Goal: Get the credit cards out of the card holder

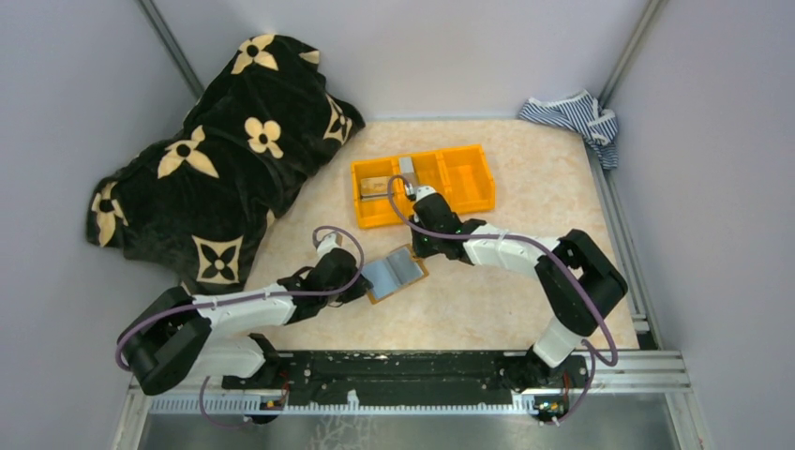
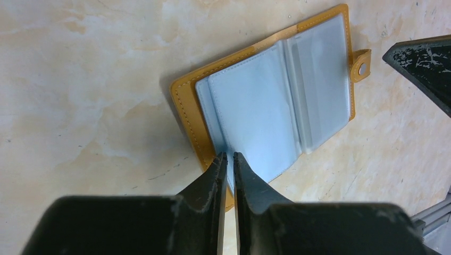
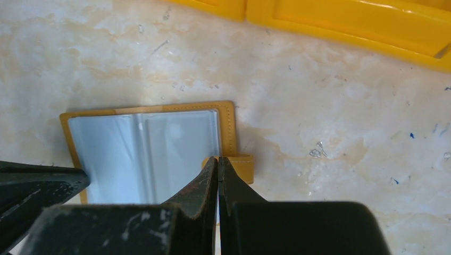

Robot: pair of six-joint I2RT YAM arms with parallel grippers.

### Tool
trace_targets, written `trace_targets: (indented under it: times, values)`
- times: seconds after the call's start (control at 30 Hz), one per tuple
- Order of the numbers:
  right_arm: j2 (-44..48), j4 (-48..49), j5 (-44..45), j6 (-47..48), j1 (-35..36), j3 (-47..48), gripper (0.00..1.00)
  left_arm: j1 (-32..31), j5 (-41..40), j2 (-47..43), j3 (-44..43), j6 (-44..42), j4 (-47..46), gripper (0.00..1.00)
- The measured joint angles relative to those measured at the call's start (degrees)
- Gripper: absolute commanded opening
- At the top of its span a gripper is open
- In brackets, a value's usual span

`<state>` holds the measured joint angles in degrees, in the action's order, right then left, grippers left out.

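The card holder (image 1: 396, 272) lies open on the table, its grey-blue clear sleeves facing up. It also shows in the left wrist view (image 2: 276, 106) and the right wrist view (image 3: 143, 154). My left gripper (image 1: 361, 286) (image 2: 227, 155) is shut on the near edge of its sleeves. My right gripper (image 1: 420, 246) (image 3: 217, 158) is shut and empty, just beside the snap tab (image 2: 361, 62) (image 3: 242, 164) and apart from it. I see no cards in the sleeves.
The orange three-compartment bin (image 1: 441, 212) stands just behind the right gripper, with flat pieces in its left compartment. A black blanket with tan flowers (image 1: 216, 159) lies at the back left. A striped cloth (image 1: 572, 117) lies in the back right corner.
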<state>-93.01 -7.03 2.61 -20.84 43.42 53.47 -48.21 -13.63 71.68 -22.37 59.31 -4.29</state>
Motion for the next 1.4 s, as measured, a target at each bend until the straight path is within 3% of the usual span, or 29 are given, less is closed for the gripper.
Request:
trace_targets:
  times: [0.63, 1.4]
  values:
    - [1.5, 1.9, -1.0, -0.2, -0.5, -8.4, 0.0, 1.1, 0.8, -1.5, 0.1, -0.5, 2.0, 0.15]
    - [6.2, -0.9, -0.2, -1.4, 1.7, -8.4, 0.0, 1.1, 1.1, -2.6, 1.2, -1.5, 1.9, 0.15]
